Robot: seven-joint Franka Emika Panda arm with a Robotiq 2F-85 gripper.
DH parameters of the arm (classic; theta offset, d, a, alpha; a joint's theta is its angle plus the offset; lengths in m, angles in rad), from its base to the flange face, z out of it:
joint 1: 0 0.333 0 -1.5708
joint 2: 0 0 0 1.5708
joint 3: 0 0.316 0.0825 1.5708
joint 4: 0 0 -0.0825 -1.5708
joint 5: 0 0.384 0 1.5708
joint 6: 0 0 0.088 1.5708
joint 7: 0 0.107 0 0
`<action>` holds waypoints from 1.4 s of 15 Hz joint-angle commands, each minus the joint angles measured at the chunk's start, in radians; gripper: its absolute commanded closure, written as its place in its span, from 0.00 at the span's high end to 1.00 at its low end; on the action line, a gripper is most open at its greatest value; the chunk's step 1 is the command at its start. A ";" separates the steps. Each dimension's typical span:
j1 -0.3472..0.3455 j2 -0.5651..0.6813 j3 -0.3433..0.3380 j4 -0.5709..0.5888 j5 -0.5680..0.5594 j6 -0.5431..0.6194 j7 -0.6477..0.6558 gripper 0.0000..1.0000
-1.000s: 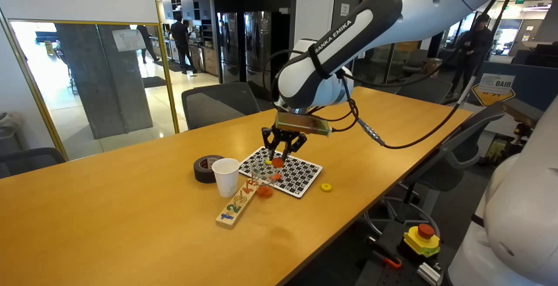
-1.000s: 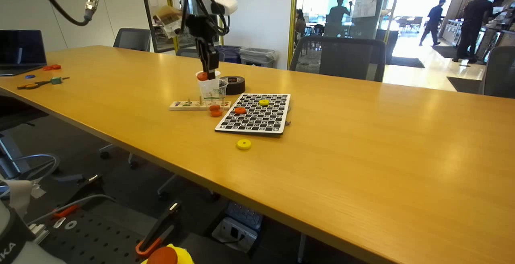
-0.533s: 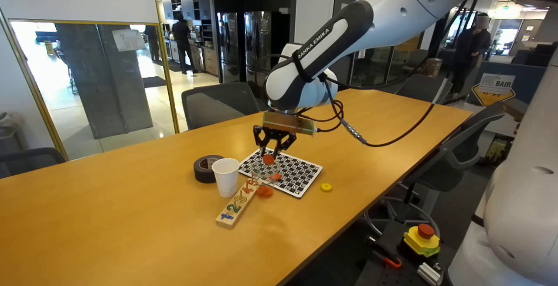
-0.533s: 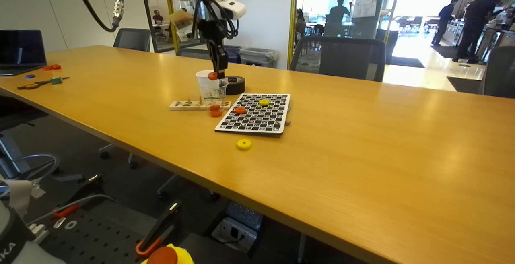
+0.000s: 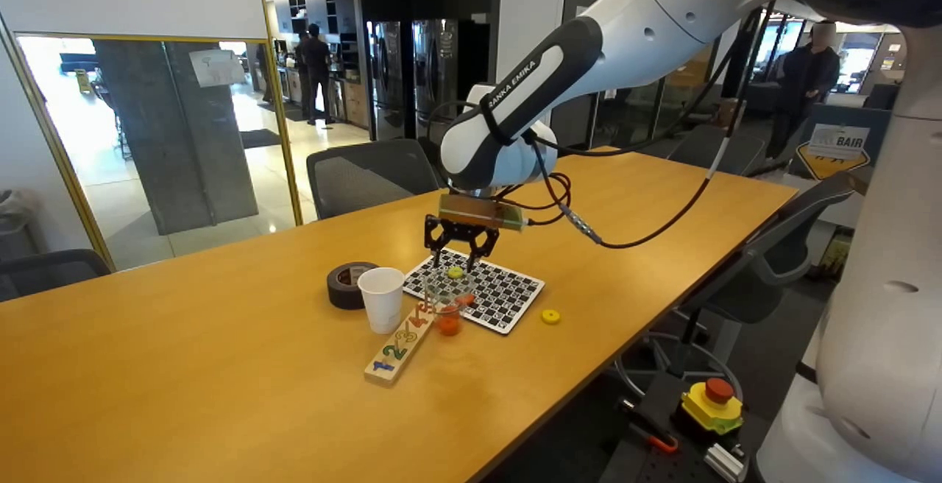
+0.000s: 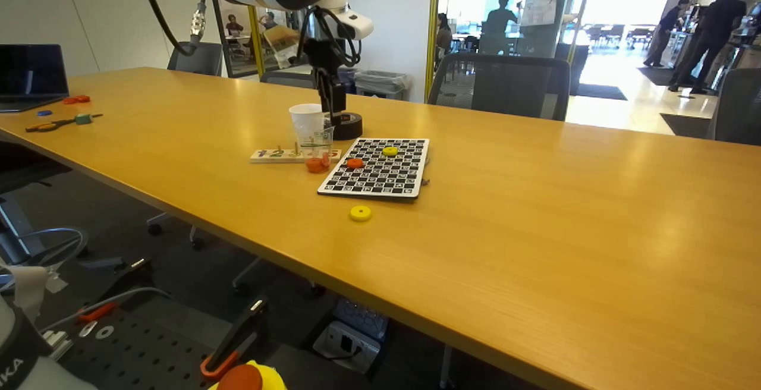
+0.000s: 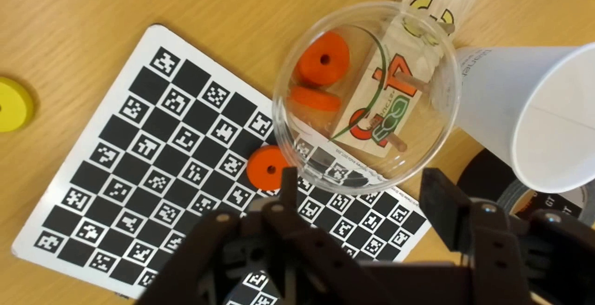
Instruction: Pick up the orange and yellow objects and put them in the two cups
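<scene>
Orange disc (image 7: 315, 99) fell; below fingers (image 7: 444, 209)

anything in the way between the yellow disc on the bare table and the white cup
Yes: the clear cup stands between the yellow disc and the white cup. A corner of the checkered board and the wooden number strip lie lower along that line.

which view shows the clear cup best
The wrist view: it looks down into the clear cup, showing its round mouth and the orange discs inside. Both exterior views show it small and faint, with orange visible through its lower part.
</scene>
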State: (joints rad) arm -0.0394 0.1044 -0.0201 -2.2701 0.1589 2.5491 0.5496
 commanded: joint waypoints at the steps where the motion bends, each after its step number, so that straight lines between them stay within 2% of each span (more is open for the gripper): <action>1: 0.012 -0.020 -0.015 0.011 -0.011 -0.057 0.002 0.99; 5: 0.000 -0.092 -0.027 -0.051 -0.028 -0.119 -0.055 1.00; 9: -0.020 -0.184 -0.050 -0.167 -0.065 -0.110 -0.042 0.99; 11: -0.034 -0.249 -0.054 -0.242 -0.116 -0.113 -0.028 1.00; 14: -0.062 -0.281 -0.052 -0.307 -0.196 -0.114 -0.084 1.00; 21: -0.082 -0.217 -0.089 -0.314 -0.204 -0.079 -0.441 1.00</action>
State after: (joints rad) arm -0.1110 -0.1328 -0.0871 -2.5939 -0.0393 2.4433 0.2456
